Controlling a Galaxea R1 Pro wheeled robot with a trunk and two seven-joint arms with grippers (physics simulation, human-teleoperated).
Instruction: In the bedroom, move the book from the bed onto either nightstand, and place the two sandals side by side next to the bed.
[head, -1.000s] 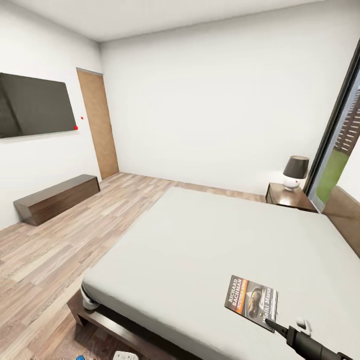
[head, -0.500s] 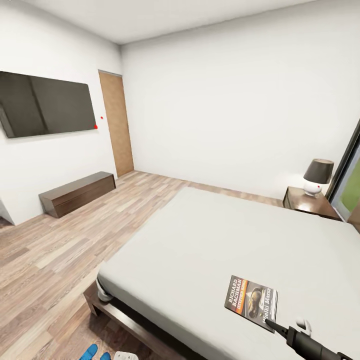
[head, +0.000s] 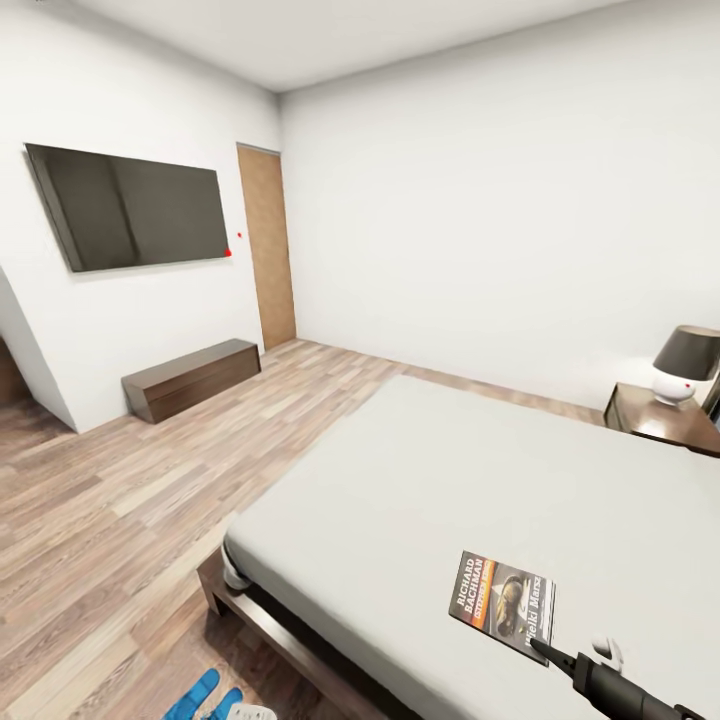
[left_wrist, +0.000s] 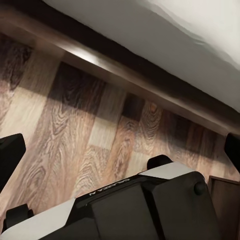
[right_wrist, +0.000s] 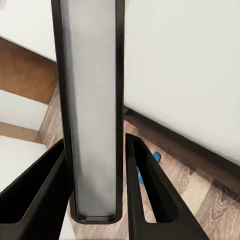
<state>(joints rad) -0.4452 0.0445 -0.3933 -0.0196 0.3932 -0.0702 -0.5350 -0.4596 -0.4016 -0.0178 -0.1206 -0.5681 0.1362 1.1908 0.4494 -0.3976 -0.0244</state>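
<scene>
Right gripper (right_wrist: 95, 200) clamped on the book (head: 503, 597), fingers pinching its lower edge so the thin book stands edge-on between them in the right wrist view, held over the off-white mattress of the bed (head: 420, 480) near its foot-side corner. Left gripper's fingers (left_wrist: 10, 155) spread wide apart and holding nothing, over the wood-plank floor (left_wrist: 75, 130) beside the dark bed frame. Blue sandals (head: 205, 695) on the floor by the bed's corner; nightstand (head: 660, 418) with a lamp (head: 685, 362) at the far side, TV (head: 135, 205), low bench (head: 190, 378) and door (head: 268, 245) on the far walls.
</scene>
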